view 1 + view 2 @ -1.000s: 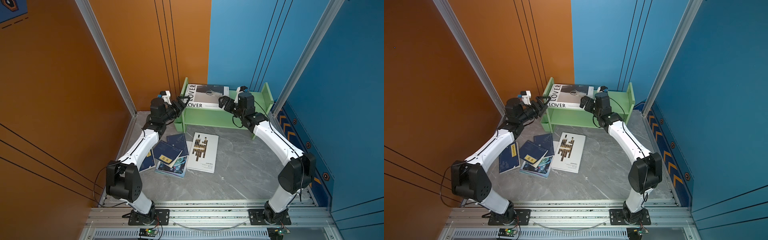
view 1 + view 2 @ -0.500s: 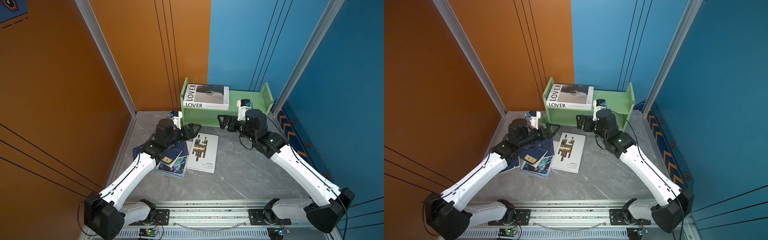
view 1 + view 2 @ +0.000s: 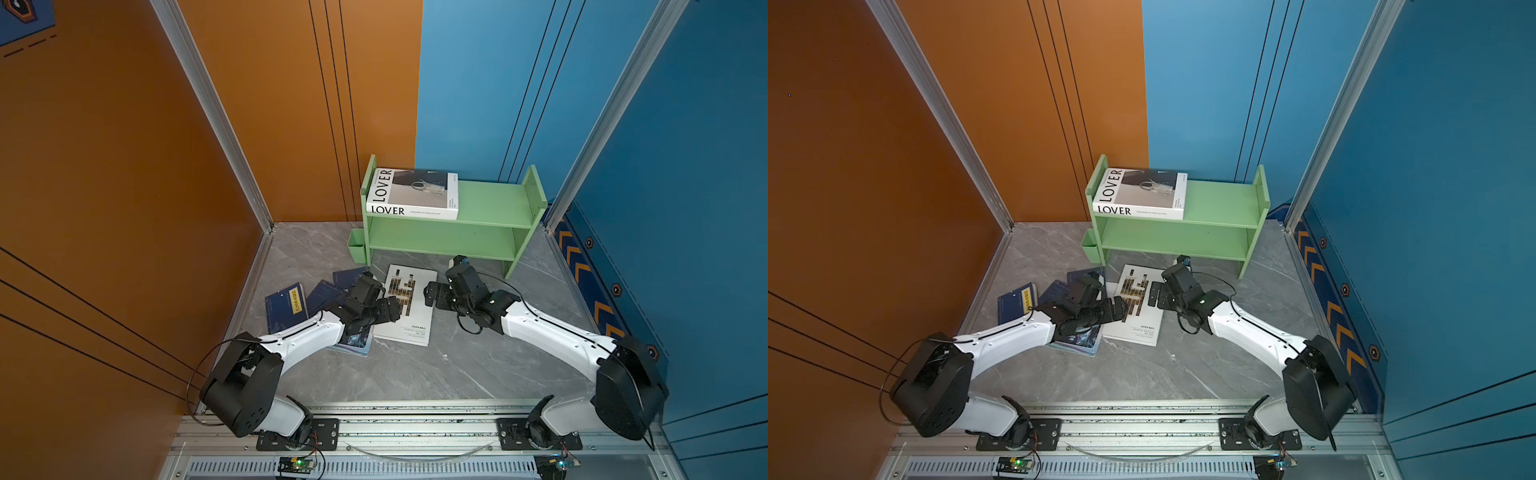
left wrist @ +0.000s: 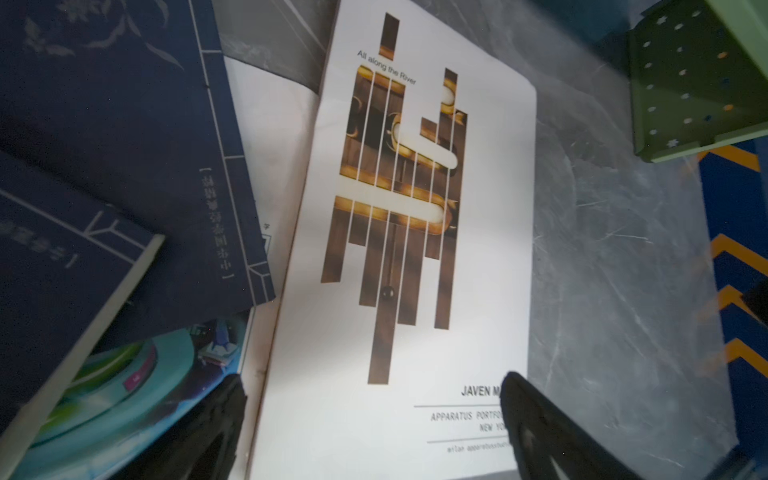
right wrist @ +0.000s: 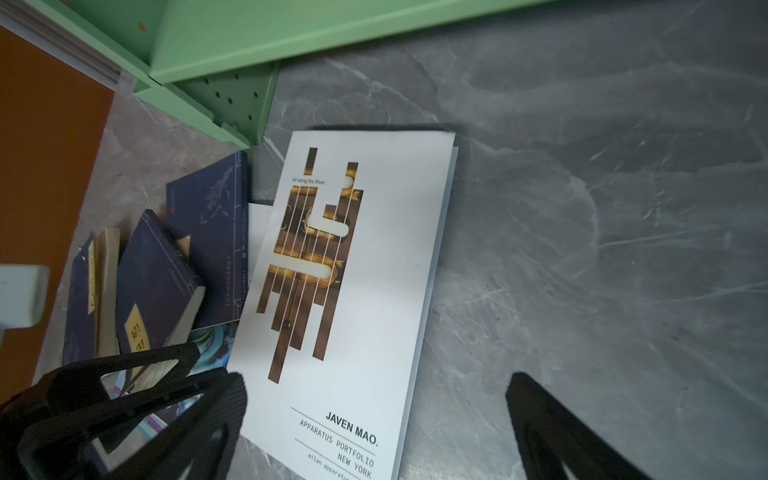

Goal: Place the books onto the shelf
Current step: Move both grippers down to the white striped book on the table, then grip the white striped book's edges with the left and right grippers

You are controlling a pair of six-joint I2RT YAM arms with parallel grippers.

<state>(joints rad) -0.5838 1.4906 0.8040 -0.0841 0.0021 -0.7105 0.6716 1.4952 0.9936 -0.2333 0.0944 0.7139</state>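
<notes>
A thick white book lettered LOVER (image 3: pixel 411 193) (image 3: pixel 1140 193) lies flat on the top tier of the light-green shelf (image 3: pixel 490 199) (image 3: pixel 1221 199), at its left end. A second white book (image 3: pixel 409 328) (image 3: pixel 1136 328) (image 4: pixel 490 249) (image 5: pixel 374 270) with brown bars lies on the floor in front of the shelf. My left gripper (image 3: pixel 392 309) (image 4: pixel 372 380) hangs open over its left edge. My right gripper (image 3: pixel 428 293) (image 5: pixel 376 378) hangs open over its right edge. Several navy books (image 3: pixel 286 305) (image 4: pixel 124 145) (image 5: pixel 153 270) and a teal magazine (image 3: pixel 353 345) (image 4: pixel 124 386) lie overlapped to its left.
A small green cup (image 3: pixel 356 249) hangs on the shelf's left panel. An orange wall (image 3: pixel 166 187) closes the left side and a blue wall (image 3: pixel 685 208) the right. A metal rail (image 3: pixel 415 419) with both arm bases runs along the front of the grey floor (image 3: pixel 478 365).
Both arms have come down and back from the LOVER book on the shelf to the white book on the floor. The left jaws have spread wider. The LOVER book stays on the top tier.
</notes>
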